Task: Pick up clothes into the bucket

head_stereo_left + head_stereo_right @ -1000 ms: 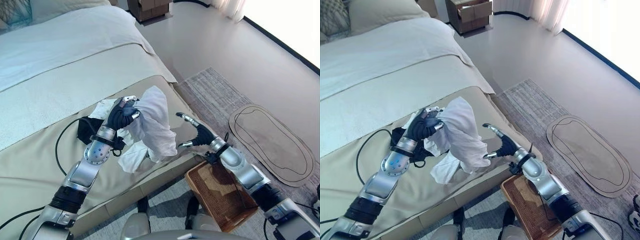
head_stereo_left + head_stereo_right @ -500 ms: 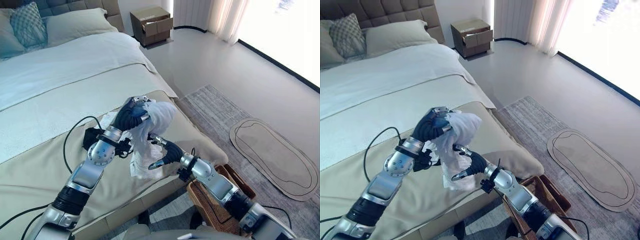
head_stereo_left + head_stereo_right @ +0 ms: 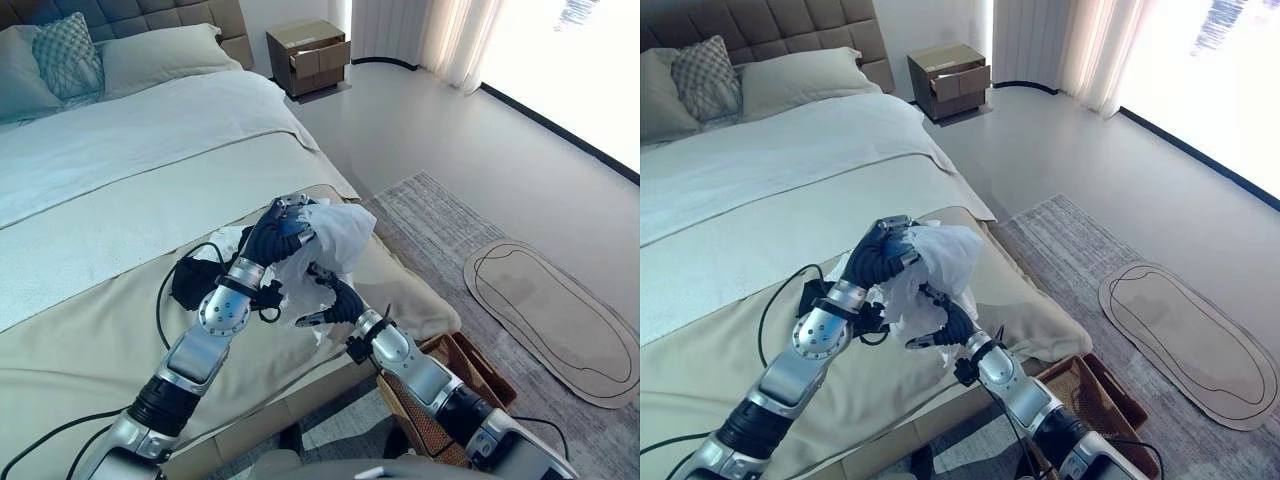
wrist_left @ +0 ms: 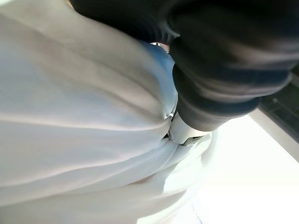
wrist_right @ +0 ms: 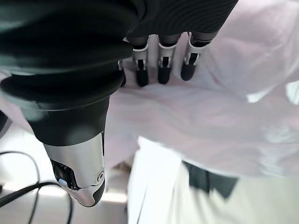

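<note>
The left hand holds the bunched white garment clenched and lifted above the bed, letting it hang free; the right hand, fingers spread, is held beside it before the basket below

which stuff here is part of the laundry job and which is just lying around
Part of the job:
white garment, gripped in the left hand
right hand, fingers spread against the cloth
dark garment on the bed
wicker basket on the floor

Lying about:
pillows
patterned cushion
nightstand
rug
oval mat
</note>
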